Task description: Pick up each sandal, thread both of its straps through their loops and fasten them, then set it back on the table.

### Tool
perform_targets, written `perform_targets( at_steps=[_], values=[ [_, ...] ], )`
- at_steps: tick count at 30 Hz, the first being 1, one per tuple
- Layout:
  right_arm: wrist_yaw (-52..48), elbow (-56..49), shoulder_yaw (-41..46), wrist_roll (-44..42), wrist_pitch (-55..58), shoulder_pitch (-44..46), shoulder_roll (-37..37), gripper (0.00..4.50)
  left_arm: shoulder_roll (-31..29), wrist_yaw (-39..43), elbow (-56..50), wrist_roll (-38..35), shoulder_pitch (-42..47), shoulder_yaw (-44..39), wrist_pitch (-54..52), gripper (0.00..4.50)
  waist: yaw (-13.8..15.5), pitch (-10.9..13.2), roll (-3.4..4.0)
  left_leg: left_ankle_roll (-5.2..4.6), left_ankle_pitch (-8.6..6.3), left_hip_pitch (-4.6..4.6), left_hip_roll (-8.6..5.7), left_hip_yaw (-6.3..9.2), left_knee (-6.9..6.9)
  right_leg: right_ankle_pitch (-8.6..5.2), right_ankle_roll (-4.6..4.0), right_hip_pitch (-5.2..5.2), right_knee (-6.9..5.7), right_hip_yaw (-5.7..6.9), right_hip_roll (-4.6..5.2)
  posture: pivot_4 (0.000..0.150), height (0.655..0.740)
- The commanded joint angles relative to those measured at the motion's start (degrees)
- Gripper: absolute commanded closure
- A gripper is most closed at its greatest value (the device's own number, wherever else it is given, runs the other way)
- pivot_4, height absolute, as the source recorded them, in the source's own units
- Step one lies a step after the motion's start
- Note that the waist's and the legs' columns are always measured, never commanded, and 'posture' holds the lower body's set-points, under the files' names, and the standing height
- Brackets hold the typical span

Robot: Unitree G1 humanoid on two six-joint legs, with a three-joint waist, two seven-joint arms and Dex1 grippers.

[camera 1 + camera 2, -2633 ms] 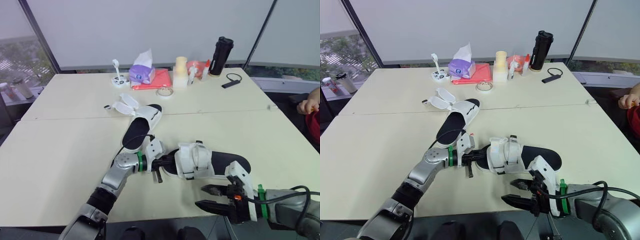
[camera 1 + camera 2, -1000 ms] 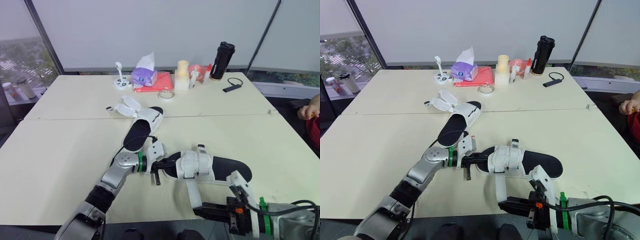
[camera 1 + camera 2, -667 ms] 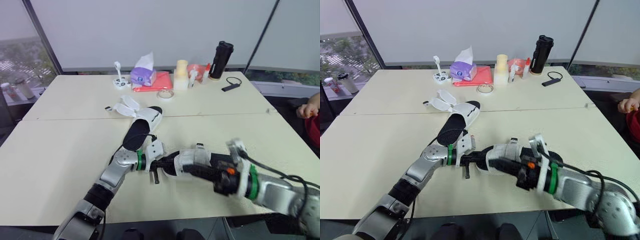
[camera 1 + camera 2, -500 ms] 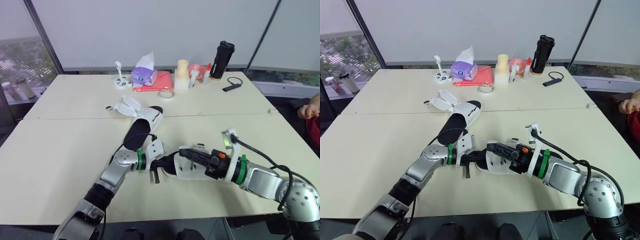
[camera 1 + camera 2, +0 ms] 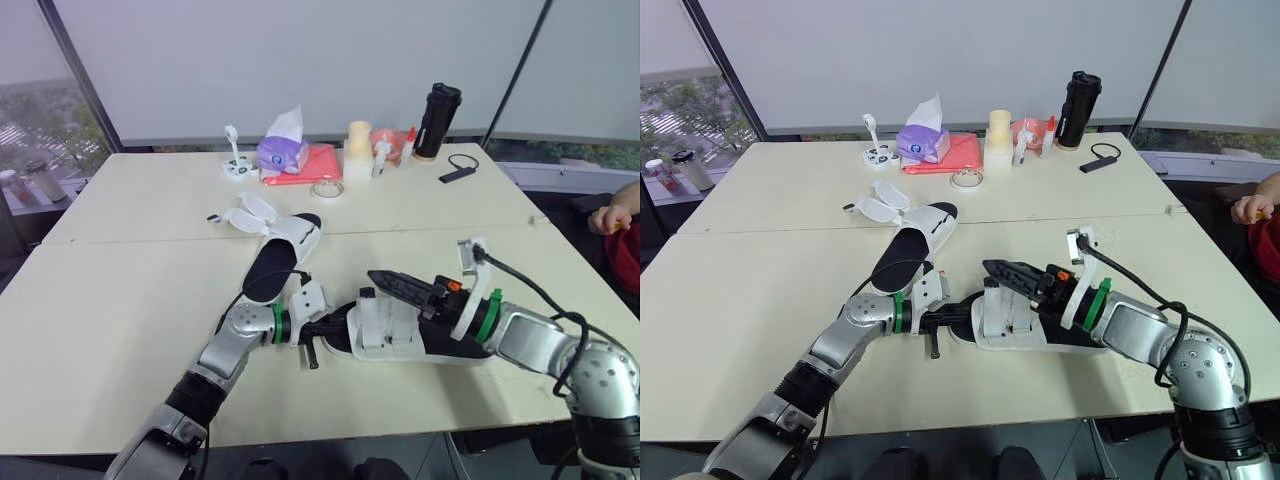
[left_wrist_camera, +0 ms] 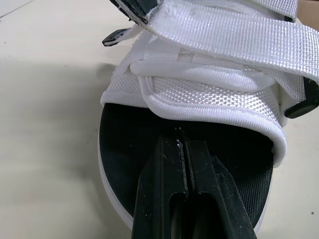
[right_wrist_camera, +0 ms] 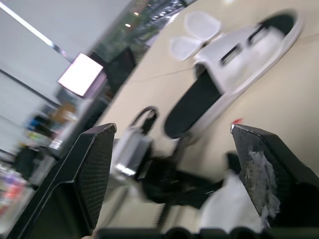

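Two sandals lie on the pale bench (image 5: 120, 290), within reach of the robot's two end effectors. The near sandal (image 5: 430, 352) rests flat between the arms, toe toward the left arm, its white straps (image 5: 383, 322) lying across the upper. The far sandal (image 5: 278, 258) sits just beyond it, toward the middle of the bench, with two white flaps (image 5: 245, 210) spread open on the surface. From the head camera the left end effector (image 5: 322, 330) is seen at the near sandal's toe, though how its fingers stand is hard to read there. The left wrist camera settles it: the two black fingers (image 6: 164, 184) are pressed together with barely a seam between them. They lie over the black insole, tips at the edge of the front strap, nothing pinched between them. That close view also brings out the coarse weave of the straps. The right end effector (image 5: 388, 282) hovers just above the straps; its own wrist camera shows its fingers (image 7: 94, 169) spread wide and holding nothing, with the far sandal and the left arm framed between them. The head camera takes in the back of the bench as well: one purple tissue box (image 5: 283, 155), one tape roll (image 5: 327, 188) and one black flask (image 5: 438, 107). A person's hand (image 5: 608, 217) rests at the right edge.
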State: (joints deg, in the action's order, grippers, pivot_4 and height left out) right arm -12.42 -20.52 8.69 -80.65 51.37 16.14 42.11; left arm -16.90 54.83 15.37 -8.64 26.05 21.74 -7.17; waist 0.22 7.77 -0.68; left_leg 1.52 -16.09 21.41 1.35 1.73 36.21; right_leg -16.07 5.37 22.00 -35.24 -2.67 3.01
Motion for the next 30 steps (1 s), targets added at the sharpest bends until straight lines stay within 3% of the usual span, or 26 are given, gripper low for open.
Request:
perform_targets(
  at_steps=[1,5,9,15,18,24,30],
  values=[
    [-10.9,-1.2,-5.8,17.9,-4.7,3.5,6.6,0.46,-2.3,-0.1,7.5,5.5,-3.9,3.7,-4.9,4.50,0.0,0.0,0.00,0.00,0.00,-0.01,0.00,0.00,0.00,0.00,0.00,0.01,0.01,0.01,-0.01,0.150,0.7400],
    [-22.7,6.4,-12.9,28.1,-7.2,9.2,8.1,0.46,-1.7,0.0,8.8,5.8,-3.1,3.9,-4.3,4.50,0.0,-0.1,0.03,0.00,0.00,-0.01,0.04,-0.02,-0.04,-0.01,-0.05,0.06,0.02,0.01,-0.08,0.150,0.7400],
    [-32.2,13.1,-16.5,31.7,-5.7,13.9,6.7,0.46,-1.5,-0.4,9.3,5.9,-3.0,3.9,-3.9,4.50,0.2,-0.1,0.03,0.00,0.00,0.04,0.03,-0.05,-0.02,0.00,-0.05,0.11,0.02,0.02,-0.15,0.150,0.7400],
    [-38.4,18.8,-17.0,34.4,-2.3,17.8,2.9,0.46,-1.2,-1.2,9.3,5.7,-3.5,3.4,-4.2,4.50,0.3,-0.1,0.03,0.00,0.00,0.02,0.02,-0.06,0.00,0.01,-0.05,0.09,-0.01,0.03,-0.15,0.150,0.7400],
    [-42.9,19.6,-20.0,37.6,-1.6,18.4,2.8,1.36,-1.3,-2.2,8.9,5.6,-4.3,2.7,-3.2,4.50,0.3,-0.1,0.04,0.00,0.00,0.02,0.02,-0.05,0.00,0.02,-0.06,0.09,-0.01,0.02,-0.06,0.150,0.7400],
    [-45.4,18.5,-19.2,39.5,-0.4,18.0,1.8,4.46,-1.1,-2.8,8.4,5.0,-4.9,1.7,-3.1,4.50,0.3,-0.1,0.06,0.01,0.00,0.01,0.02,-0.04,-0.01,0.03,-0.09,0.10,-0.01,-0.01,0.00,0.150,0.7400],
    [-44.0,17.0,-9.1,33.0,2.5,18.9,-1.3,4.46,-1.1,-2.7,8.6,5.2,-4.8,1.7,-3.1,4.50,0.3,-0.1,0.05,0.01,0.00,0.01,0.02,-0.03,-0.02,0.05,-0.11,0.09,-0.01,-0.01,0.06,0.150,0.7400]
  ],
)
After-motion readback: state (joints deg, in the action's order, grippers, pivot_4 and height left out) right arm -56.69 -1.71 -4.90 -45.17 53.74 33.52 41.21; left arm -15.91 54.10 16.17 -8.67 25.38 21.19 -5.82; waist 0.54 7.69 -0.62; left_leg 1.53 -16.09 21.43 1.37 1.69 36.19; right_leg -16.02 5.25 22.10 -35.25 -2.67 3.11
